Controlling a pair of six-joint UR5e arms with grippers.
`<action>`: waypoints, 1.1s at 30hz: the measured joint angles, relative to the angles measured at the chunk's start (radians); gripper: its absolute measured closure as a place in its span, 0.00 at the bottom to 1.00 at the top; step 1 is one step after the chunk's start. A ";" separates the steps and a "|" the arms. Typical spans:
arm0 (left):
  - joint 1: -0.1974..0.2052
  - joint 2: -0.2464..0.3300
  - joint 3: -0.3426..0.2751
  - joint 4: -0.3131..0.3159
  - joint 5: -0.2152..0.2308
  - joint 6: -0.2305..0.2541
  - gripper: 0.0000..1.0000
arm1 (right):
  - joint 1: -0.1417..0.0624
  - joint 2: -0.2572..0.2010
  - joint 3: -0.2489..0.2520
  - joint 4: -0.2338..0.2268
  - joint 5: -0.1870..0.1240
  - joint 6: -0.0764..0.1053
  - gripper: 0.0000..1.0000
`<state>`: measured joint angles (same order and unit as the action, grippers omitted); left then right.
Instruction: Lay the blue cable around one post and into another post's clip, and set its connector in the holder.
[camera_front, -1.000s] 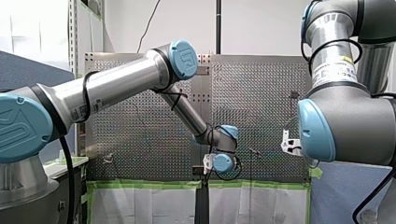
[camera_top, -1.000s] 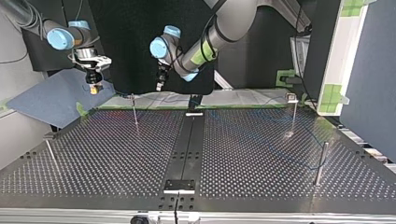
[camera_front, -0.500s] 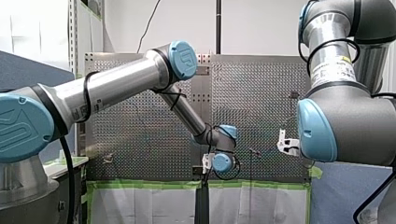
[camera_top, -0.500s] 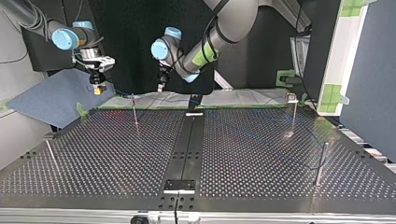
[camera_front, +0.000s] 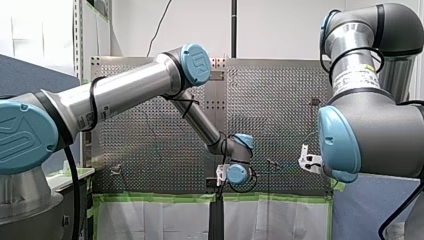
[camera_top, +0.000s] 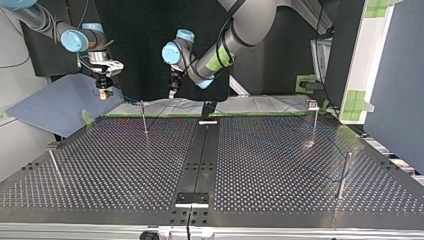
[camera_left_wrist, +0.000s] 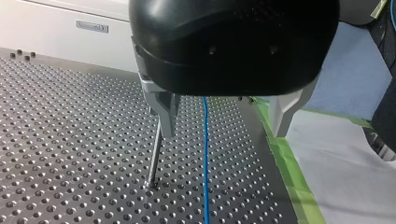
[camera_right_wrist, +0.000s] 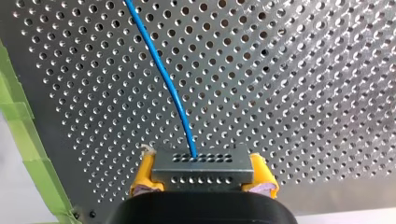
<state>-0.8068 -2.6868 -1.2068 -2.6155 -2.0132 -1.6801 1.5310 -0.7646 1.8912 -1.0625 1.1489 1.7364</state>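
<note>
My right pincer (camera_right_wrist: 201, 181) clamps the connector (camera_right_wrist: 203, 165); label (camera_front: 358, 76) illegible.

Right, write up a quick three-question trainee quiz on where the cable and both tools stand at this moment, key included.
1. True or false: my right tool is shut on the connector.
2. In the left wrist view, where is the blue cable relative to my left tool?
A. It hangs between the spread fingers.
B. It is pinched in shut fingers.
C. It is nowhere in view.
3. Fill in: the pads of my right tool are coloured ____.

Key: 1 true; 2 A; 3 yellow.
</note>
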 joint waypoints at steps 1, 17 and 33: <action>0.000 0.000 0.000 0.000 0.000 0.000 0.00 | -0.001 0.001 0.000 -0.004 0.004 0.004 1.00; 0.004 0.000 0.000 -0.005 0.000 -0.002 0.00 | 0.001 0.093 -0.048 0.002 0.051 -0.002 1.00; 0.015 0.000 0.000 -0.013 -0.001 -0.001 0.00 | 0.007 0.074 -0.041 0.059 0.046 -0.082 1.00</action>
<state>-0.7920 -2.6865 -1.2069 -2.6288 -2.0144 -1.6811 1.5380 -0.6901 1.8502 -1.0034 1.1953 1.6546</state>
